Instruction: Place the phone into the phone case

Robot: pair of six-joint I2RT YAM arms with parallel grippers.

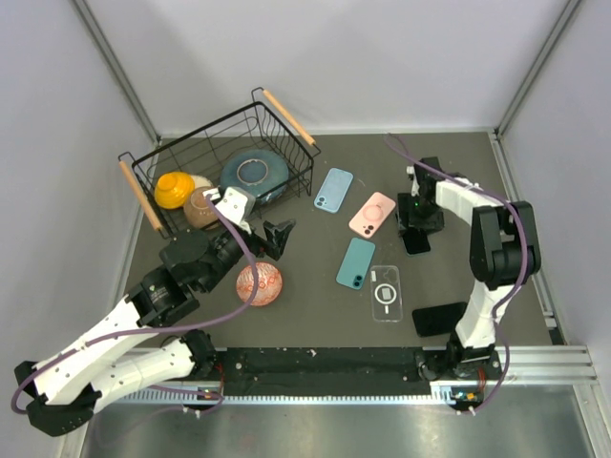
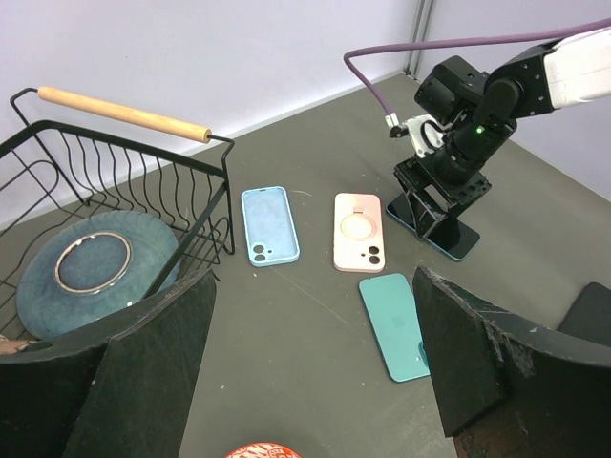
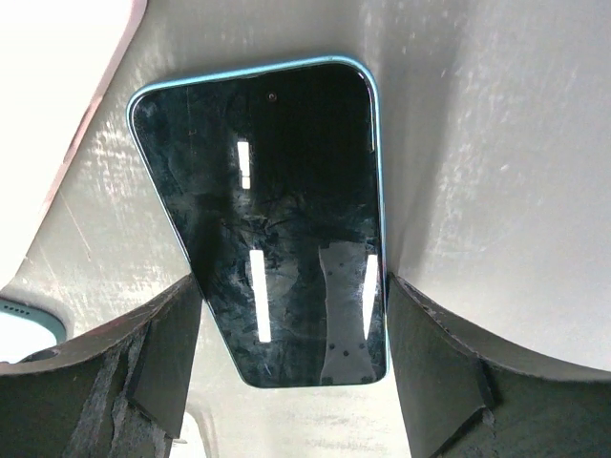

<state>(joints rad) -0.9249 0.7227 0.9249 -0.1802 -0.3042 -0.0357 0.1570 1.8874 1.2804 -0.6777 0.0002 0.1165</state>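
Observation:
A phone with a teal rim [image 3: 277,210] lies screen up on the dark table, also seen in the top view [image 1: 417,242]. My right gripper [image 3: 292,279] points down over it with its jaws closed on it. The fingers [image 3: 162,353] touch both of its long edges. It also shows in the top view [image 1: 417,221]. A clear phone case [image 1: 386,293], a pink case [image 1: 372,213], a light blue case [image 1: 334,189] and a teal case-shaped item [image 1: 356,262] lie left of it. My left gripper [image 1: 277,239] is open and empty above the table [image 2: 315,281].
A black wire basket [image 1: 291,143] with wooden handles holds a blue plate [image 1: 254,174] and an orange bowl [image 1: 174,188] at the back left. A red patterned ball [image 1: 259,283] lies by my left arm. A second black phone [image 1: 439,318] lies near the right arm's base.

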